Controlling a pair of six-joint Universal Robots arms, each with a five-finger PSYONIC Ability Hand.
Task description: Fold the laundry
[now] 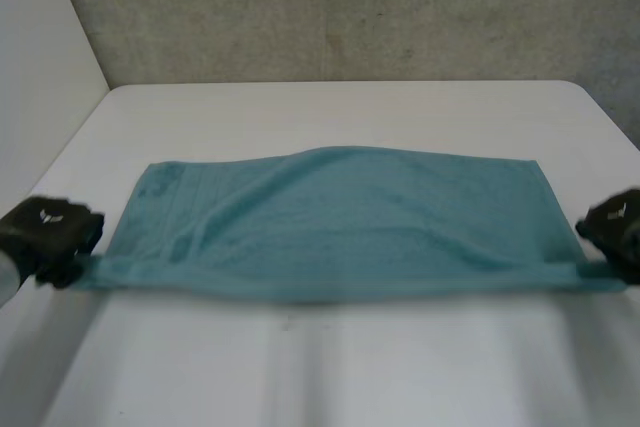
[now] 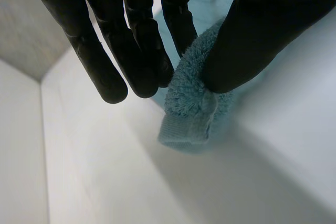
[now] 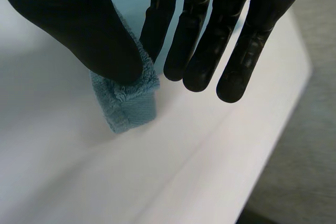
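Teal towel [image 1: 330, 217] on the white table [image 1: 350, 107], its edge nearest the table's front lifted clear; left hand [image 1: 50, 232] and right hand [image 1: 615, 222] each pinch one corner of that edge between thumb and straight fingers. Risk: the shallow pinches (corner tips only) may slip under tension, dropping a corner and skewing the fold.

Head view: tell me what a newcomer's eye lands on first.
A teal terry-cloth towel stretches wide across the white table. The black left robot hand pinches its near left corner and the black right robot hand its near right corner, thumb against fingers.
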